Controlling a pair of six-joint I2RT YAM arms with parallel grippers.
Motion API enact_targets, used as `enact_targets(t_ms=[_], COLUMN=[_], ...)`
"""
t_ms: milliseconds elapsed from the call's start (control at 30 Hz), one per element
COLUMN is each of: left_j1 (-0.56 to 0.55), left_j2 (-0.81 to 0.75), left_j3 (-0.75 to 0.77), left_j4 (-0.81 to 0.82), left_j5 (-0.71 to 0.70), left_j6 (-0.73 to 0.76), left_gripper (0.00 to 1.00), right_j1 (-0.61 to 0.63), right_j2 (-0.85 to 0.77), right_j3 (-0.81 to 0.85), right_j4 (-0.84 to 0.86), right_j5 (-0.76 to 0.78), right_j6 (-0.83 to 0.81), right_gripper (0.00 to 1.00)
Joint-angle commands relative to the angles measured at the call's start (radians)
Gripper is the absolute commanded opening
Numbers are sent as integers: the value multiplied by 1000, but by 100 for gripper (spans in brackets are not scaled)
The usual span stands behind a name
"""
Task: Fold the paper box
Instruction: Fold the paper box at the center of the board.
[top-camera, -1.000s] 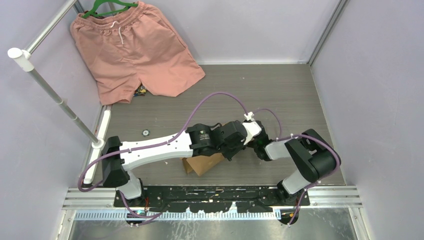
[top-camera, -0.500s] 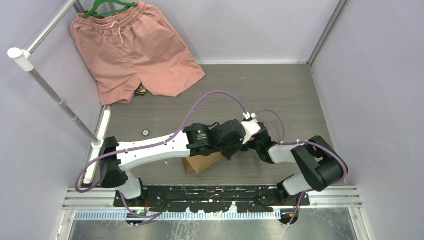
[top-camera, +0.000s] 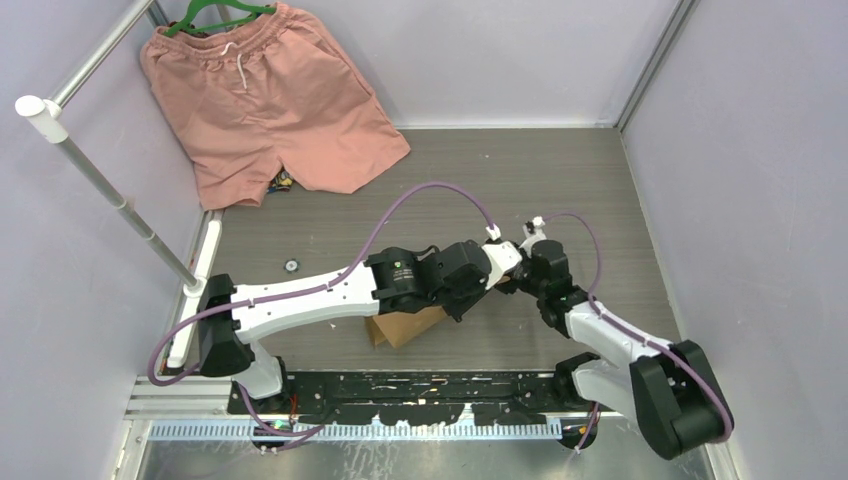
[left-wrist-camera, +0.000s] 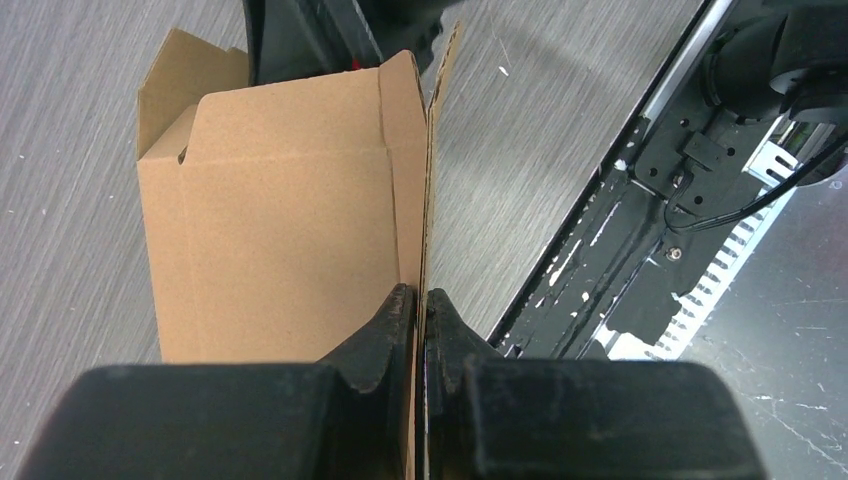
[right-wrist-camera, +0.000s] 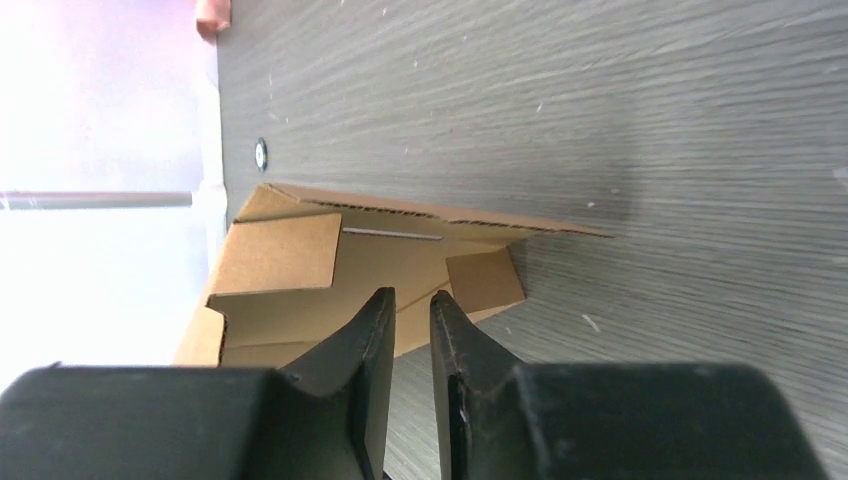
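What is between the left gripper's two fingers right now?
A thin cardboard panel of the paper box, pinched edge-on by the left gripper. The left wrist view shows it.

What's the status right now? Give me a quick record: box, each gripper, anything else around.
paper box: brown cardboard, partly formed, end flaps not closed
left gripper: shut on a thin edge panel of the box
right gripper: jaws slightly apart, nothing between them, pointed at the box's open flaps
contact: only the left gripper grips the box
other: shorts on a green hanger, far-left corner, apart from the box
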Motion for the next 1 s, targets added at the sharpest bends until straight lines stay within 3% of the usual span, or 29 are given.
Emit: enact_targets(t_ms=[0, 267, 700, 967], left_j1=[-10, -22, -35, -34], left_j2=[-37, -31, -27, -17], left_j3=[15, 26, 32, 44], left_j4=[15, 10, 25, 17], left_j5=[-1, 2, 41, 39], left_j6=[-13, -19, -37, -30], left_gripper=[7, 7, 8, 8], right_j1=[-88, -178, -207, -207], right_j2=[-90, -122, 215, 294], right_j3=[4, 8, 115, 198], right_j4=[-101, -94, 163, 174], right_j5=[-49, -35, -73, -95], right_j6=[-26, 5, 64, 61], right_gripper=[26, 27, 31, 32])
